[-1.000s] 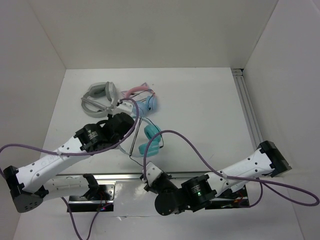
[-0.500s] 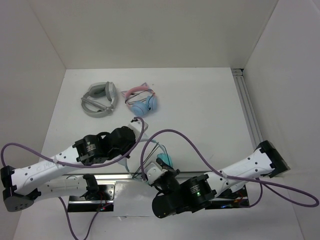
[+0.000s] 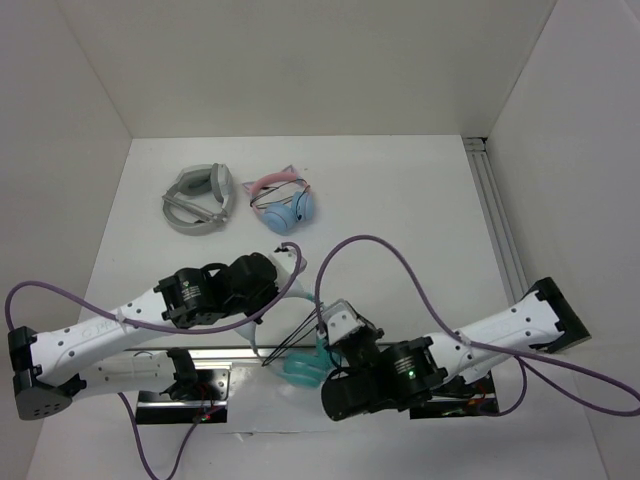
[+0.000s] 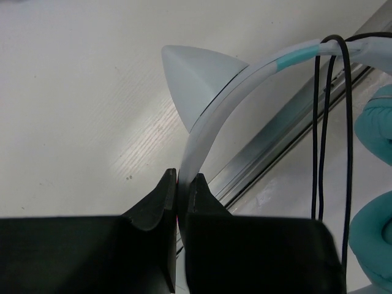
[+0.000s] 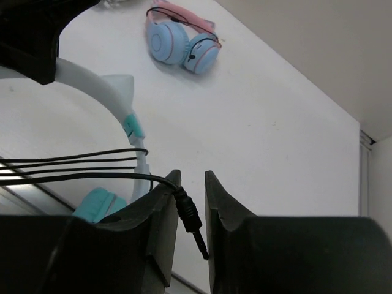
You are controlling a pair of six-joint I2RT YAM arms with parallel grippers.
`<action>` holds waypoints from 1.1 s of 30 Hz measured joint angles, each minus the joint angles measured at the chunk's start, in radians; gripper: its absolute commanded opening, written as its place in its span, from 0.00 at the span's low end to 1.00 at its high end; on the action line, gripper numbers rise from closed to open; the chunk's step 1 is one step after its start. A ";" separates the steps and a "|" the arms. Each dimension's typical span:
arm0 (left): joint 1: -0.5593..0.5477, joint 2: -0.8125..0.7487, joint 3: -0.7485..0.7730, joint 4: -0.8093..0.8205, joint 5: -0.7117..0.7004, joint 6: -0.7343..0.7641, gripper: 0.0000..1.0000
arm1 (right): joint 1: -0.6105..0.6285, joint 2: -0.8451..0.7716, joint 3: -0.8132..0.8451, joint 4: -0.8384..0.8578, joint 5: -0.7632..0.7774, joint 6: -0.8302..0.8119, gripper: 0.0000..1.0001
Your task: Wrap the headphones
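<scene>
The headphones hang over the table's near edge, with the teal ear cups [image 3: 303, 369] low above the front rail. My left gripper [image 3: 288, 268] is shut on the pale whitish-blue headband [image 4: 211, 116], just below a cat ear [image 4: 196, 76]. The thin black cable [image 4: 323, 122] runs in several strands across the headband beside the teal cups [image 4: 376, 236]. My right gripper [image 5: 192, 177] sits right of the headband [image 5: 92, 86]. Its jaws stand narrowly apart with the cable's black plug [image 5: 188, 214] loose between them. The cable strands [image 5: 73, 168] stretch left from it.
Grey-white headphones [image 3: 198, 198] and pink-band blue-cup headphones [image 3: 285, 203] lie at the back left of the table; the pink pair also shows in the right wrist view [image 5: 180, 43]. A metal rail [image 3: 225, 352] runs along the near edge. A slotted rail [image 3: 495, 220] lines the right side.
The left arm has brought the headphones toward the near edge, so the teal cups went from the table to above the front rail. The right gripper has shifted right with the plug.
</scene>
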State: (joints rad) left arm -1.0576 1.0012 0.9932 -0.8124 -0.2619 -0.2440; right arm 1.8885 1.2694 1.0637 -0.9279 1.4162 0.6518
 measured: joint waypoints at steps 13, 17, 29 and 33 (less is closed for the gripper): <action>0.001 0.002 0.009 0.075 0.016 -0.017 0.00 | -0.357 -0.285 -0.275 0.607 -0.457 -0.464 0.08; 0.002 -0.002 0.014 0.077 0.011 -0.017 0.00 | -0.464 -0.274 -0.296 0.667 -0.589 -0.513 0.20; 0.002 -0.006 0.050 -0.024 -0.149 -0.024 0.00 | -0.640 -0.165 -0.301 0.769 -0.819 -0.587 0.36; 0.003 0.007 0.064 -0.031 -0.192 -0.025 0.00 | -0.726 -0.146 -0.304 0.816 -0.927 -0.615 0.39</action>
State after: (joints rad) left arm -1.0550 1.0080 1.0573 -0.8433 -0.4534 -0.2687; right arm 1.1629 1.1229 0.7593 -0.1116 0.4896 0.0364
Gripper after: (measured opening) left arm 0.132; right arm 0.383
